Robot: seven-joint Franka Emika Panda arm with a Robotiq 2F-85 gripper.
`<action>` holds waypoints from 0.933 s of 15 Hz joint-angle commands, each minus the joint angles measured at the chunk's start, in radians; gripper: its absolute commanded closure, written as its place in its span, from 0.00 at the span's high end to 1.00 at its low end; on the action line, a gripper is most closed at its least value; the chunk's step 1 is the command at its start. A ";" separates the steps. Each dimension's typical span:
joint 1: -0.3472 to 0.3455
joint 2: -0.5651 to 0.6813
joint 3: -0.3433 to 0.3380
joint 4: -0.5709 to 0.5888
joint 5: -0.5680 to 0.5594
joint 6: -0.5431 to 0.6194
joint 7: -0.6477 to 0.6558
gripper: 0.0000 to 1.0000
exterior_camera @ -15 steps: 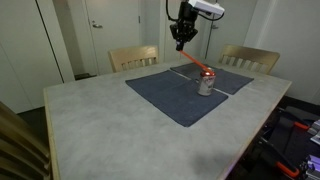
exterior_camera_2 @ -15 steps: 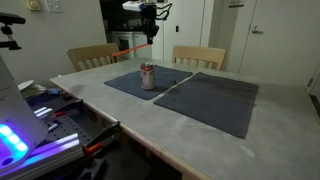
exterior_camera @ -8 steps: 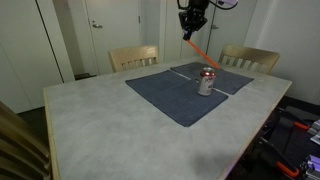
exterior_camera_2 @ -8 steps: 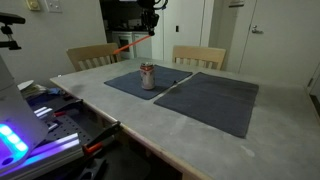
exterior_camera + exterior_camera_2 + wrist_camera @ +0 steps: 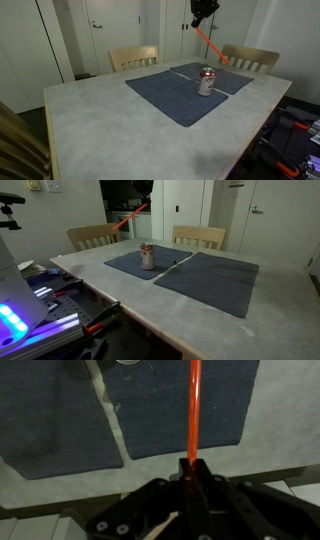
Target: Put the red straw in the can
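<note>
The pincer [image 5: 193,468] is matte black — round pivot screws [image 5: 100,527] showing.

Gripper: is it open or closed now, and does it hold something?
The gripper is closed and holds the red straw by one end, up in the air.

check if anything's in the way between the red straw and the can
Nothing visible does. The gripper holds the straw tilted, high above the table. The can stands upright on the dark mat with nothing over or beside it; only open air lies between them.
</note>
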 commanded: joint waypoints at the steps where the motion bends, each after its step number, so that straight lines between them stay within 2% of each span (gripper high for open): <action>1: -0.051 -0.079 0.067 -0.120 -0.065 0.131 0.095 0.02; 4: -0.118 -0.122 0.135 -0.201 -0.133 0.245 0.189 0.02; 5: -0.124 -0.132 0.131 -0.222 -0.171 0.276 0.225 0.02; 8: -0.175 -0.166 0.150 -0.259 -0.231 0.342 0.257 0.02; 14: -0.340 -0.240 0.235 -0.314 -0.346 0.509 0.315 0.02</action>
